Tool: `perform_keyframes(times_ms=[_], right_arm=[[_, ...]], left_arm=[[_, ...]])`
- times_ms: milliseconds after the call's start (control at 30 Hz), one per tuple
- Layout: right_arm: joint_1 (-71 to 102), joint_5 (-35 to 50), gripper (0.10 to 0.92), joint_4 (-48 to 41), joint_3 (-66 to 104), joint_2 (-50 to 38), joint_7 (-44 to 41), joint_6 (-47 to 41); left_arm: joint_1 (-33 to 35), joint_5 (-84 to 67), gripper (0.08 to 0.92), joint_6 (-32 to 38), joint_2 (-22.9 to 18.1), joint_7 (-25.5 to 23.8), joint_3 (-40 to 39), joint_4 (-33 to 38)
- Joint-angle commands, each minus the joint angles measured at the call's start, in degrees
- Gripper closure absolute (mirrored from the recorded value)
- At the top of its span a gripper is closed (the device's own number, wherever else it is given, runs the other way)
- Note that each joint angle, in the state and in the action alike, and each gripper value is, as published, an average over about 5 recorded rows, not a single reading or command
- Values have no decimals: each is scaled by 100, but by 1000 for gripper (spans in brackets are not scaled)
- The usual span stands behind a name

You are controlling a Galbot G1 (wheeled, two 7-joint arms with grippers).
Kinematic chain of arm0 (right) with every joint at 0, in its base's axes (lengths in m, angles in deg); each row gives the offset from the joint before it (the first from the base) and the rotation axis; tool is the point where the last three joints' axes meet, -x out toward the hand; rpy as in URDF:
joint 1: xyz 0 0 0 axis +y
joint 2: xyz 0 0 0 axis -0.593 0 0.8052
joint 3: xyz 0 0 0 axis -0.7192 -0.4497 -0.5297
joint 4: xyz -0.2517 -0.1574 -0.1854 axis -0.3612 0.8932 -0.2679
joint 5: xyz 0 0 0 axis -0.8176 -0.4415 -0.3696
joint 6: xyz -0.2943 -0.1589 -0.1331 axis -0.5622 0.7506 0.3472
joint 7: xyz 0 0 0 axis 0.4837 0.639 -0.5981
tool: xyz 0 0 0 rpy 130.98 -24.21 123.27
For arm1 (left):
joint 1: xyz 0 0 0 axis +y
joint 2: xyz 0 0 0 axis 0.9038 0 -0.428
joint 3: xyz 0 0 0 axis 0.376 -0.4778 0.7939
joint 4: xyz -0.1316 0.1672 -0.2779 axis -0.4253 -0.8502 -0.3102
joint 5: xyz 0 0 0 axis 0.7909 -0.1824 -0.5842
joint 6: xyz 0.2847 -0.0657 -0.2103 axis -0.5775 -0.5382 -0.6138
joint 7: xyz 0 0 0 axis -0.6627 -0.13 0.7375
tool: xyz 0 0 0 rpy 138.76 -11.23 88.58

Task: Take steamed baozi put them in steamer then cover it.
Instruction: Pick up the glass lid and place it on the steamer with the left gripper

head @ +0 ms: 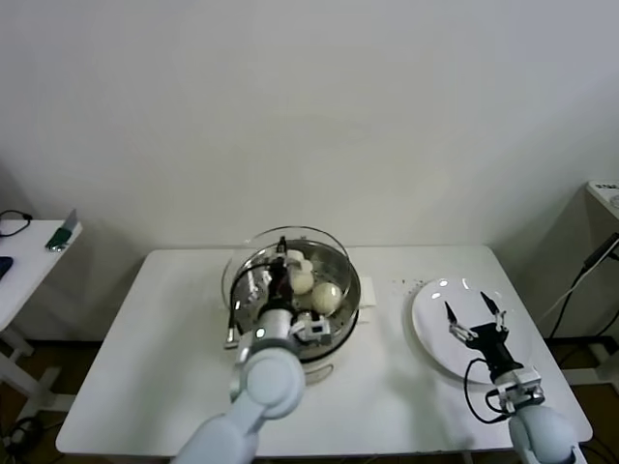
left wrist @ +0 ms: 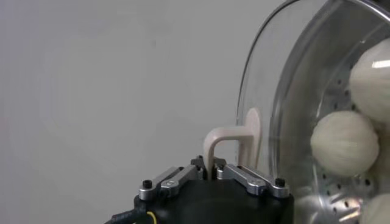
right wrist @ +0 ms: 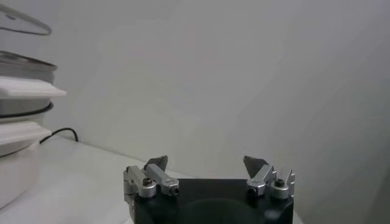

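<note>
The steel steamer (head: pixel 354 282) stands on its white base at the table's middle. Three cream-white baozi (head: pixel 327 295) show inside it; a fourth cannot be seen. My left gripper (head: pixel 281 259) is over the steamer, shut on the pale handle (left wrist: pixel 228 140) of the round glass lid (head: pixel 240 261). It holds the lid just above the basket, offset a little to the left. Through the glass (left wrist: pixel 268 91) the baozi (left wrist: pixel 343 143) lie on the perforated bottom. My right gripper (head: pixel 474 311) is open and empty above the white plate (head: pixel 430 333); it also shows in the right wrist view (right wrist: pixel 207 163).
The white plate at the right of the table holds nothing. The steamer's side (right wrist: pixel 24 85) shows far off in the right wrist view. A side table (head: pixel 29 246) with small items stands at the far left. A cable (head: pixel 476 396) hangs by the right arm.
</note>
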Motion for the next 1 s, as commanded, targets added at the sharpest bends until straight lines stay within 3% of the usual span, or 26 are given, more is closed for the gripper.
perform_keyframes(times_ms=[33, 1000], right_arm=[[-16, -19, 203, -27, 33, 42, -12, 9], [-58, -31, 203, -38, 23, 77, -31, -1]], left_arm=[[0, 714, 849, -278, -690, -98, -207, -562], [45, 814, 849, -278, -479, -215, -165, -614]])
